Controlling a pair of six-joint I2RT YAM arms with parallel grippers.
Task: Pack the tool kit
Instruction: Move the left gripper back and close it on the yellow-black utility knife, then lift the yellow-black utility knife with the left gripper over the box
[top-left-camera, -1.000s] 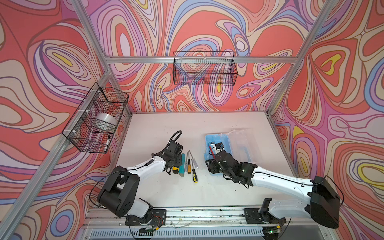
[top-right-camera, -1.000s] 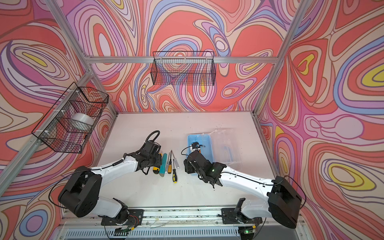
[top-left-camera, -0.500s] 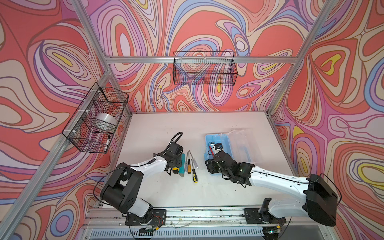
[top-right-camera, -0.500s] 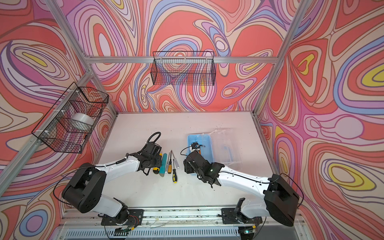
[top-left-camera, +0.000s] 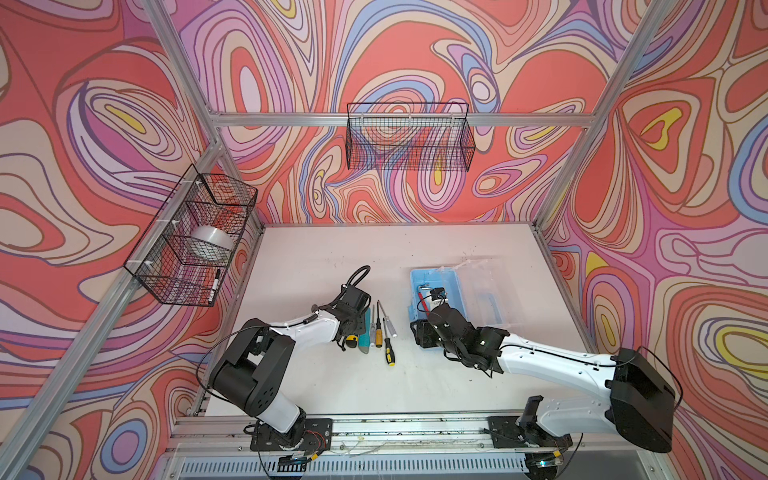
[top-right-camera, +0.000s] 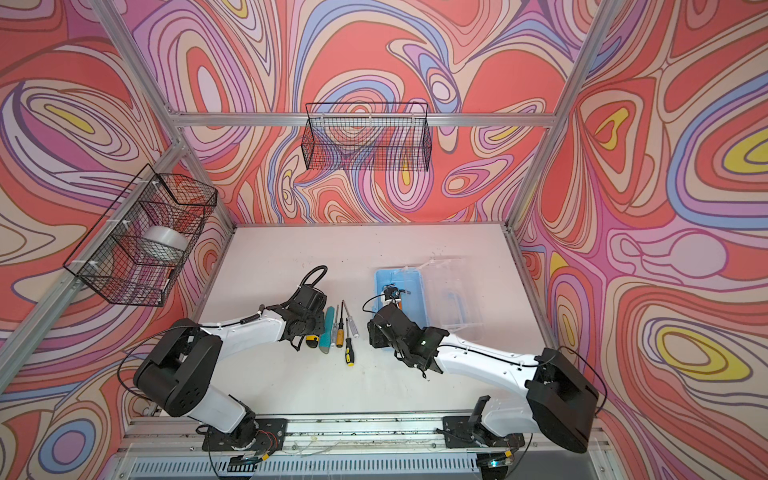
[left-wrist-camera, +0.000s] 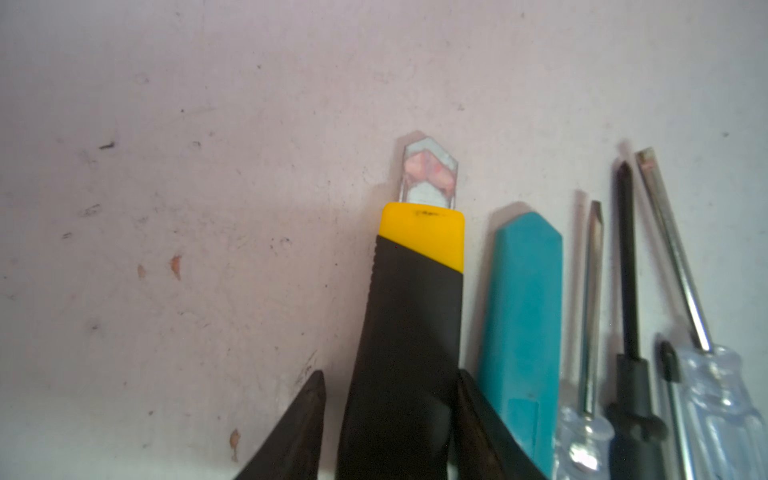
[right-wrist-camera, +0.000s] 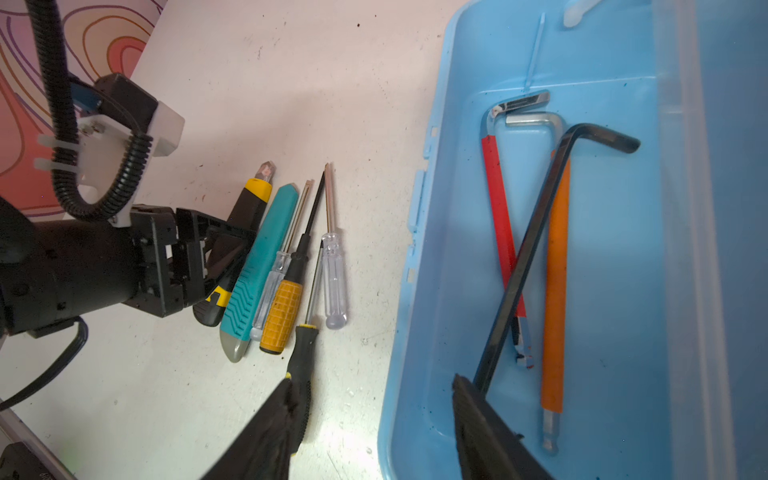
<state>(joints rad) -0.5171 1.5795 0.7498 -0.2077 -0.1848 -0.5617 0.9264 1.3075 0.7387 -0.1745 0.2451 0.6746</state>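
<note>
Pick target: black-and-yellow utility knife (left-wrist-camera: 415, 311), lying flat on the table (top-left-camera: 332, 257) as the member of the tool row farthest from the light-blue box (right-wrist-camera: 457, 249). Between it and the box lie the teal utility knife (left-wrist-camera: 523, 291), then the screwdrivers (right-wrist-camera: 282, 311). The box is open, its clear lid (top-left-camera: 486, 291) folded out on the side away from the row, and three hex keys (right-wrist-camera: 555, 291) lie inside. The left gripper (left-wrist-camera: 390, 376) straddles the knife's black body. One finger is wedged between it and the teal knife and the other stands just off the far flank with a gap showing, so it is not clamped yet. The right gripper (right-wrist-camera: 374, 380) is spread wide across the box's row-side wall with nothing held. The black hex key (right-wrist-camera: 525, 257) runs behind its inner finger; contact cannot be told. Judgement: the knife should be light and stiff, and the black sleeve looks less slippery than the yellow nose. Take it mid-body across the narrow width, clear of the short bare blade tip. The teal neighbour may get dragged along. Versus one second earlier, the row and the box lie the same, the left jaws have narrowed around the knife, and the right gripper has hardly moved.
</note>
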